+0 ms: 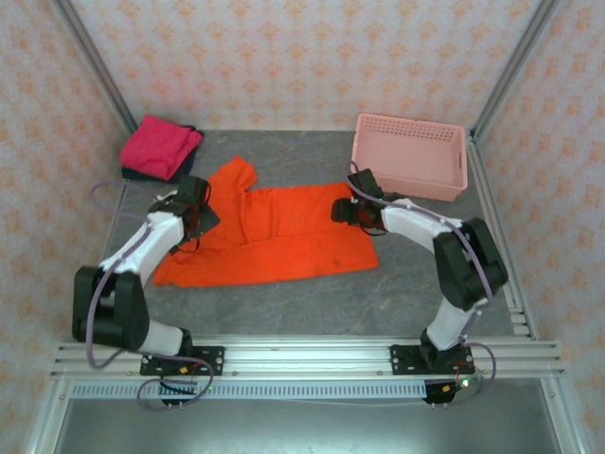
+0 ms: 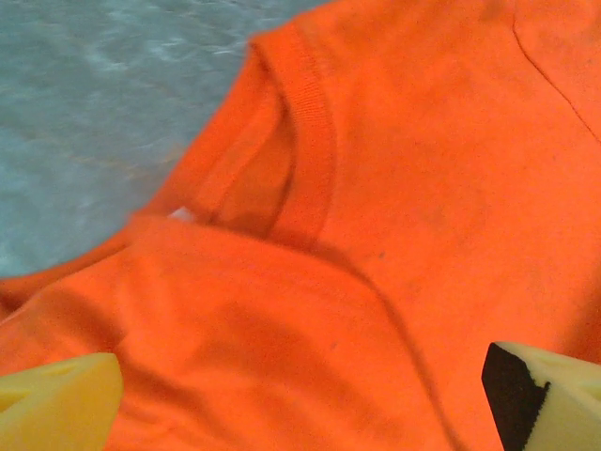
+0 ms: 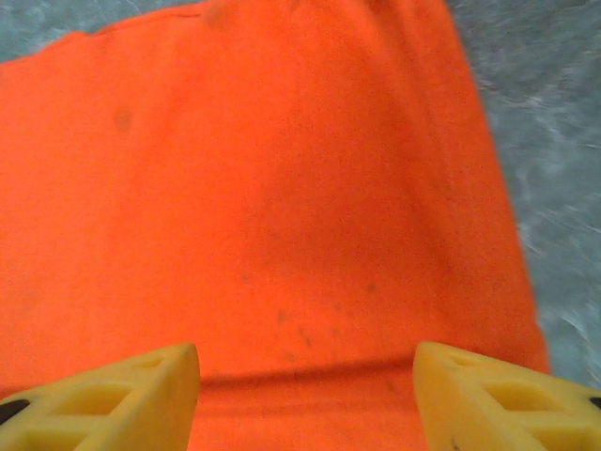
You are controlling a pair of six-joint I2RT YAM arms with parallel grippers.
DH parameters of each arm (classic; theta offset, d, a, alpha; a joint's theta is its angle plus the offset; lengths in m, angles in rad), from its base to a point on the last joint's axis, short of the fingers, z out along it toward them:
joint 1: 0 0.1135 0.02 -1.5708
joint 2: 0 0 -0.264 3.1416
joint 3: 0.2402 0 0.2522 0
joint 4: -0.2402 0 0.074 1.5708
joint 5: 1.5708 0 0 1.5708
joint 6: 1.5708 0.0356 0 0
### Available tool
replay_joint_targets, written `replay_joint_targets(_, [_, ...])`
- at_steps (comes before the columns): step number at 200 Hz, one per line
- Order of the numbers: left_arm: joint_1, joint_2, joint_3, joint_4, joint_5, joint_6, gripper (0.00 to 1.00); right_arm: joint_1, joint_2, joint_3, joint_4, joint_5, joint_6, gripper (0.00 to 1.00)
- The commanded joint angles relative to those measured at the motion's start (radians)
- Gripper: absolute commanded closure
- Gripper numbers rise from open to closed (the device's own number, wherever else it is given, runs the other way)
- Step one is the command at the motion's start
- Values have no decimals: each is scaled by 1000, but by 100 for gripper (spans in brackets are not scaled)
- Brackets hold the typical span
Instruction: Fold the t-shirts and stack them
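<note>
Lying flat for folding, the orange t-shirt (image 1: 274,241) has the left gripper (image 1: 200,219) above its collar, right gripper (image 1: 342,210) above its hem (both apart, empty).

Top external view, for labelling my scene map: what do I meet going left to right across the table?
Magenta-pink t-shirt → orange t-shirt → pink basket.

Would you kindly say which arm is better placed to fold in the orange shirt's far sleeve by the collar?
Left. The left gripper hangs open by the collar and sleeve; the right gripper sits at the orange shirt's opposite edge.
</note>
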Motion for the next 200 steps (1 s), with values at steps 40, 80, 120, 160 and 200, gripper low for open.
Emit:
replay_joint_targets(40, [0, 233, 77, 104, 37, 28, 0, 5, 163, 106, 23, -7, -1, 40])
replay_joint_targets(80, [1, 195, -40, 102, 60, 13, 0, 25, 99, -20, 32, -17, 3, 40])
replay_joint_targets(120, [3, 61, -176, 71, 48, 15, 1, 44, -16, -175, 62, -5, 43, 41])
replay_joint_targets(160, [8, 13, -207, 46, 52, 31, 1, 46, -107, -287, 81, 4, 80, 41])
replay_joint_targets(200, [8, -31, -128, 13, -15, 50, 1, 46, -145, -234, 49, -3, 55, 41])
